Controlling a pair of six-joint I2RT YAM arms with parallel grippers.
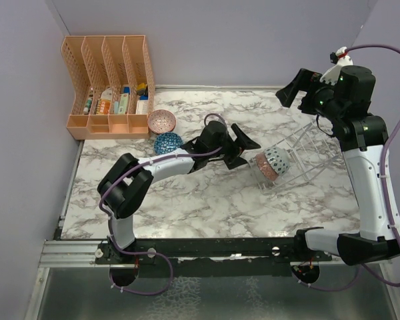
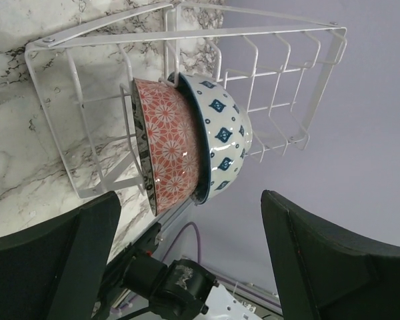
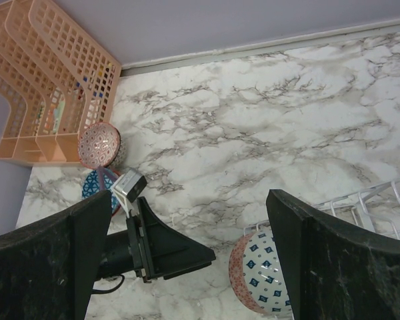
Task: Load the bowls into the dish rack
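Observation:
The white wire dish rack (image 1: 305, 152) sits askew right of centre on the marble table. Two bowls stand on edge in its near end: a red patterned bowl (image 2: 170, 150) and, behind it, a white bowl with blue diamonds (image 2: 223, 140). My left gripper (image 1: 250, 153) is open just left of these bowls, nothing between its fingers (image 2: 53, 260). A pink bowl (image 1: 162, 121) and a blue bowl (image 1: 168, 142) rest on the table beside the orange organizer. My right gripper (image 1: 295, 93) hangs open and empty high above the rack's far end, looking down on the racked bowls (image 3: 260, 273).
An orange slotted organizer (image 1: 110, 87) with small items fills the back left corner. Purple walls close the left, back and right sides. The left arm (image 1: 160, 167) stretches across the middle of the table. The rack's (image 3: 387, 200) empty slots lie toward the right.

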